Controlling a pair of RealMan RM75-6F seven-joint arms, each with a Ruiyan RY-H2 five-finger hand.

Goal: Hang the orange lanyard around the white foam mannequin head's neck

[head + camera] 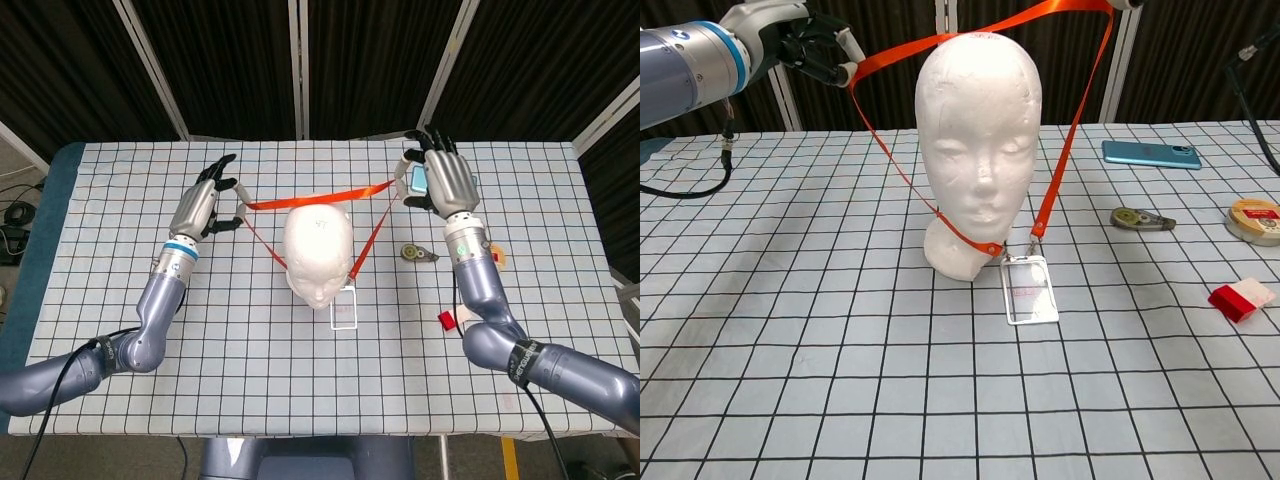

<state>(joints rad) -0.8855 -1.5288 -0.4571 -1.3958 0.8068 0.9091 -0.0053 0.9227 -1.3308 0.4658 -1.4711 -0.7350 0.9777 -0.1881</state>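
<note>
The white foam mannequin head (318,250) (978,150) stands upright mid-table, facing the robot. The orange lanyard (320,196) (1077,120) is stretched taut in a loop between both hands. Its top strap runs just behind the crown at about crown height, and its two sides slope down past the face to the clear badge holder (342,315) (1030,290) lying by the base. My left hand (205,205) (810,45) pinches the strap's left end. My right hand (440,182) holds the right end and is almost out of the chest view.
A teal phone (1150,153) lies at the back right, under my right hand in the head view. A tape dispenser (415,252) (1140,218), a tape roll (1255,218) and a red and white block (447,320) (1238,297) sit on the right of the checked cloth.
</note>
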